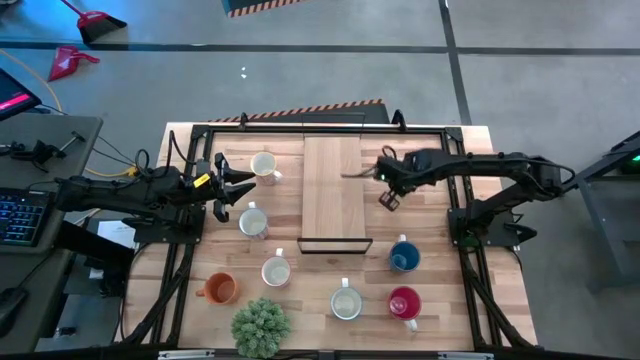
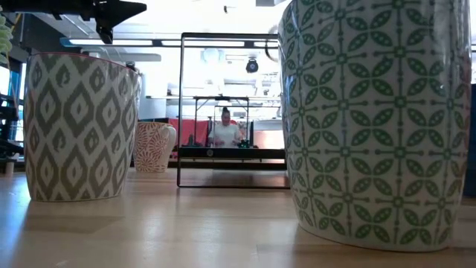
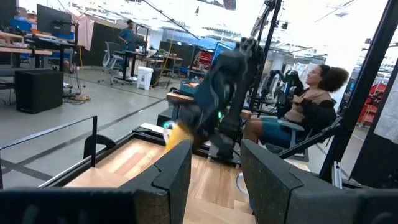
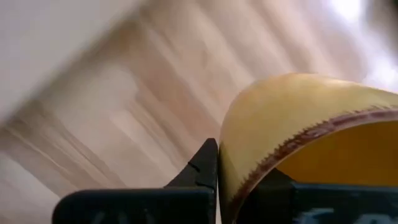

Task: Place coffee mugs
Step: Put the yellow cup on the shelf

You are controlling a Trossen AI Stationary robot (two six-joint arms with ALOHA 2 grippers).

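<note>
just off the wooden board's (image 1: 335,185) right edge, level with its middle, the right gripper (image 1: 389,198) hung with its fingers closed on the thin wall of a yellow mug (image 4: 311,124), one dark finger (image 4: 202,169) outside the wall and the other inside the rim. the board lay directly to that gripper's inner side and ran lengthwise away from the table's front, so the carry to set the mug on it looked short and sideways, and the right arm was plainly the nearer one. the left gripper (image 1: 225,190) waited well off the board's left edge, fingers apart and holding nothing, between two white mugs (image 1: 264,165) (image 1: 253,220). near the board's front end sat another white mug (image 1: 276,271), an orange mug (image 1: 218,289), one more white mug (image 1: 346,303), a blue mug (image 1: 404,256) and a red-pink mug (image 1: 405,302), with a green plant ball (image 1: 261,326) beyond them. from above, the held mug was hidden by the gripper; only the right wrist view showed the pinch on its rim, and the left wrist view caught it as a yellow smear (image 3: 177,134) under the far arm. the low view showed neither gripper, only patterned mug walls close up.
</note>
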